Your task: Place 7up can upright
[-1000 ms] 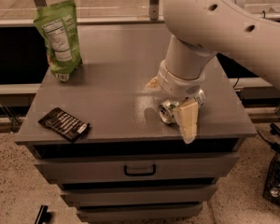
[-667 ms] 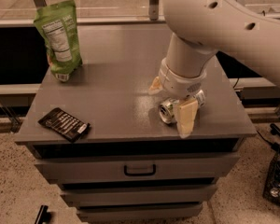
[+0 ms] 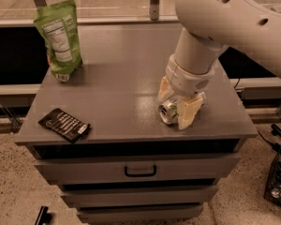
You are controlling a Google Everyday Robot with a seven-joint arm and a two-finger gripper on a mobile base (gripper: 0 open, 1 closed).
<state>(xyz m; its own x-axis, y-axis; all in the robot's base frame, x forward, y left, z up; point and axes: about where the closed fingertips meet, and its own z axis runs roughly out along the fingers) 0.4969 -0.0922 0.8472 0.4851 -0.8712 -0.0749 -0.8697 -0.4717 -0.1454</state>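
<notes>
Claw [image 3: 173, 109] closing around half-hidden 7up can [image 3: 167, 113]

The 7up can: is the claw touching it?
Not yet. The camera view shows the claw at the front right of the cabinet, its fingers closing around the 7up can, not yet pressed against it.

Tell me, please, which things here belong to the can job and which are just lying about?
Job: can, tipped toward the camera; hand closing around it, front right of the cabinet.
Lying about: green pouch, back left; black packet, front left.
</notes>
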